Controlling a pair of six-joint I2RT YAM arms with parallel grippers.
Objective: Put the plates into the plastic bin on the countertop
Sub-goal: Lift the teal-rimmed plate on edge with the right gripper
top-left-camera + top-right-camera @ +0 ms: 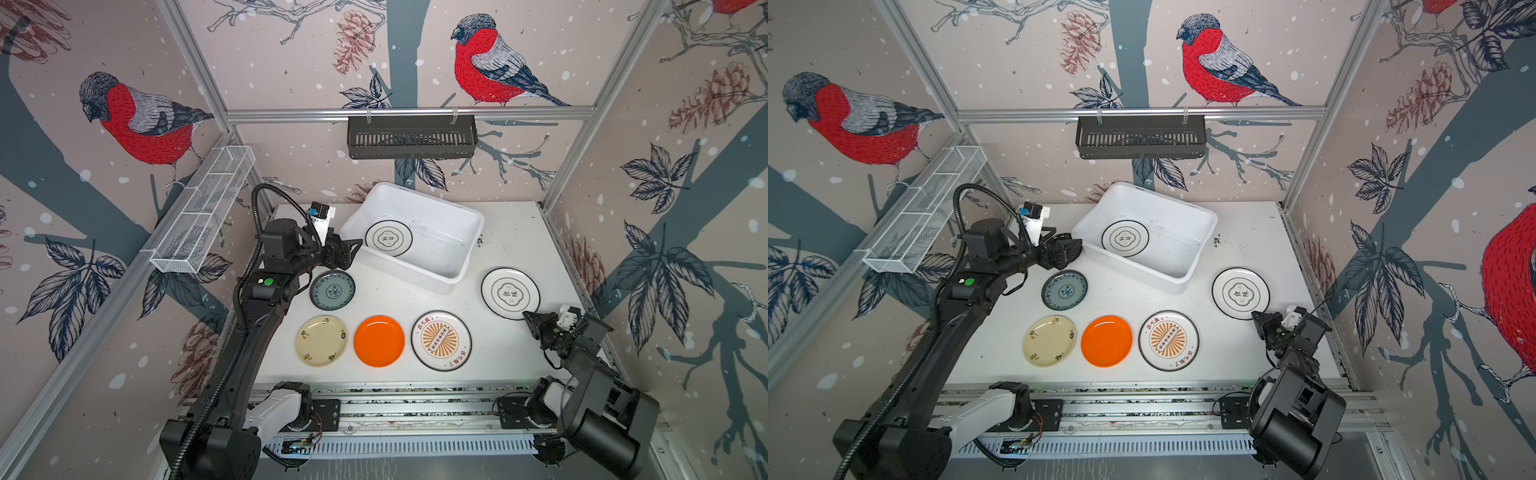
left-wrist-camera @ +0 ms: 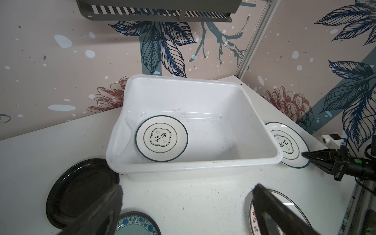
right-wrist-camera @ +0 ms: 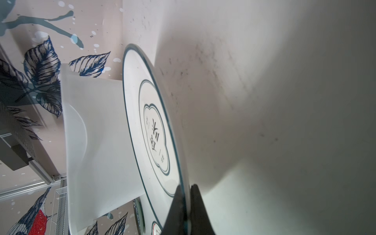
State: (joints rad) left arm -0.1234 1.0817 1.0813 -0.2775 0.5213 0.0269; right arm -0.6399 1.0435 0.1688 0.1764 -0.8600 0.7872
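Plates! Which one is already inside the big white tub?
The black-rimmed emblem plate lying flat in the plastic bin. Its twin is outside, held up off the countertop, rim pinched by the right gripper; no other plate is inside.

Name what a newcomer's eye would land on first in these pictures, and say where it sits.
The plain orange plate jumps out, front row between the cream plate and the sunburst plate. Behind it the plastic bin sits askew with one emblem plate inside. On the right, the right gripper pinches the rim of the twin emblem plate.
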